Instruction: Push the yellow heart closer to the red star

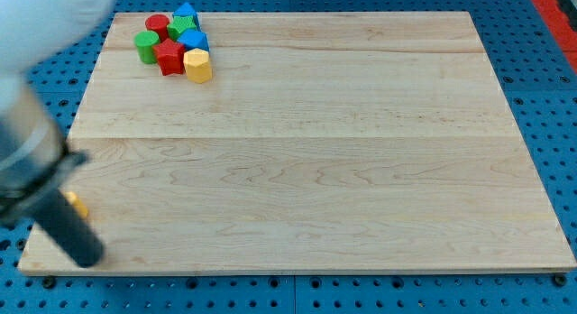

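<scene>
On the pale, wood-grained worktop point(315, 170), a tight cluster of glossy blocks sits near the view's top left: the red star point(169, 56) touches a chunky yellow block point(197, 66) on its right. My tip point(87, 253), a blurred dark rod end, moves at the bottom left, well apart from them. A small yellow piece point(77, 205), possibly the yellow heart, peeks beside the rod.

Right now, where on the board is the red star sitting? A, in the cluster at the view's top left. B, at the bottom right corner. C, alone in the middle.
A: the red star lies packed among other blocks near the top left, touching a yellow block.
</scene>
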